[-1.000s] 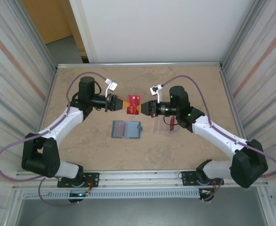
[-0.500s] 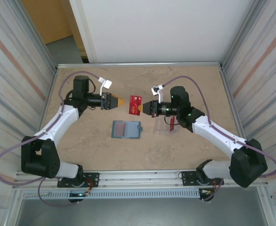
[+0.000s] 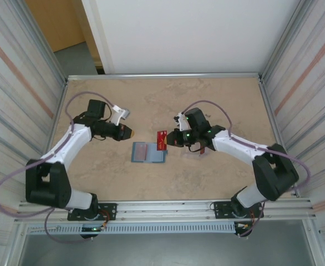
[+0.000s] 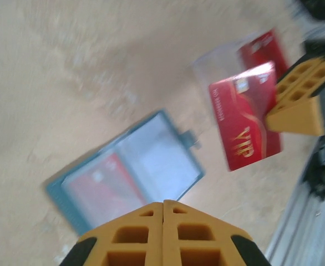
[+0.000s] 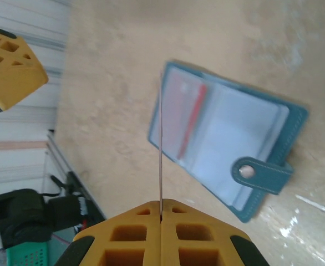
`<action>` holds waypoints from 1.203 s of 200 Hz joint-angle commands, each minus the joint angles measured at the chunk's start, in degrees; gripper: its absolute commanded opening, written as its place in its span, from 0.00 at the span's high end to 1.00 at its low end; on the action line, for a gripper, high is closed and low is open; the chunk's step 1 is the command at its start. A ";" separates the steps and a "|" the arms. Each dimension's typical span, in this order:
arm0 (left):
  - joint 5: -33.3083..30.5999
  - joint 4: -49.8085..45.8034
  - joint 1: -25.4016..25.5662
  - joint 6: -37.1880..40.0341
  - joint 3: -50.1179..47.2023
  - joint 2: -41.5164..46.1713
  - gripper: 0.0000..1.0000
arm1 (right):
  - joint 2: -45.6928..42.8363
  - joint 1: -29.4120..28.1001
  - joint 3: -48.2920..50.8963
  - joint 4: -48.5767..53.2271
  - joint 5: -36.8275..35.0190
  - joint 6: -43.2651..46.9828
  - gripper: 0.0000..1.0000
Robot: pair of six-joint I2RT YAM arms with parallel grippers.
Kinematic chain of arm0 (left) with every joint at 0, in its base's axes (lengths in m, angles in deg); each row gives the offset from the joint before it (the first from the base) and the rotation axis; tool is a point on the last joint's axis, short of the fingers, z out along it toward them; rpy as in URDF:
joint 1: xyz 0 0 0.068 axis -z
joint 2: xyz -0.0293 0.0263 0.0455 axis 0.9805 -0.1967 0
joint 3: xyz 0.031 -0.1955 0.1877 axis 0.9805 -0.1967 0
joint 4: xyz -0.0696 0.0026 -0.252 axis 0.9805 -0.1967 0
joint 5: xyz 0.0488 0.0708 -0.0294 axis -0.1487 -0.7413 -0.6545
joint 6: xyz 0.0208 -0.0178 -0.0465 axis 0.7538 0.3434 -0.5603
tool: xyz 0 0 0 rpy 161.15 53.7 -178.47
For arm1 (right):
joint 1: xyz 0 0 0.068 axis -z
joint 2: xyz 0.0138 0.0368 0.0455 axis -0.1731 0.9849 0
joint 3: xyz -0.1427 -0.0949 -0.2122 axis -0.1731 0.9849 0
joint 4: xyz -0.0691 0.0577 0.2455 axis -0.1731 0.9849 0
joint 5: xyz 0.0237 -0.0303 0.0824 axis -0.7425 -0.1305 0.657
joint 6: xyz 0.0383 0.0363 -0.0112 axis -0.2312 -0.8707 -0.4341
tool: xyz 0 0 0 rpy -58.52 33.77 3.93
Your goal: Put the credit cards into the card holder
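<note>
R pincer (image 3: 169, 138), clenched on a credit card (image 3: 162, 141), hovers by open card holder (image 3: 146, 153); L pincer (image 3: 130, 133) closed, empty. Next, likely: aim card edge-on, slide in.

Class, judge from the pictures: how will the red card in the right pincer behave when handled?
Probably stiff: the card juts straight from the right pincer without drooping. Likely light, since edge-on it is a mere line. Possibly slippery: its face looks glossy.

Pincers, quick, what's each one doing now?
Left pincer: shut, holding nothing.
Right pincer: shut on a red credit card.
</note>
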 commanded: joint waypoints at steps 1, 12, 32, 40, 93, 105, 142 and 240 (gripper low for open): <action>-7.86 -5.20 2.53 7.06 2.79 -3.57 1.00 | 3.98 -0.83 -4.34 5.33 -1.36 -0.97 1.00; -8.88 -5.88 3.64 7.43 3.52 -5.39 1.00 | 5.53 -1.10 -4.46 3.74 -0.12 -2.09 1.00; -11.72 -7.22 5.85 9.27 3.87 -8.38 1.00 | 7.64 -2.00 -5.10 1.95 2.20 -3.03 1.00; -13.69 -7.15 6.57 10.11 3.74 -9.31 1.00 | 8.53 -2.48 -5.69 2.09 2.63 -2.80 1.00; -16.05 -5.84 7.12 11.50 3.24 -12.78 1.00 | 14.95 -4.80 -8.54 1.69 5.38 -3.22 1.00; -16.02 -5.71 7.17 11.63 3.10 -13.29 1.00 | 16.38 -4.90 -9.23 1.70 5.67 -3.57 1.00; -16.52 -5.29 7.17 12.44 2.75 -14.93 1.00 | 19.01 -5.08 -9.82 0.40 6.64 -4.44 1.00; -17.41 -4.74 7.61 13.01 2.52 -18.58 1.00 | 22.08 -5.26 -10.40 -0.28 7.43 -5.60 1.00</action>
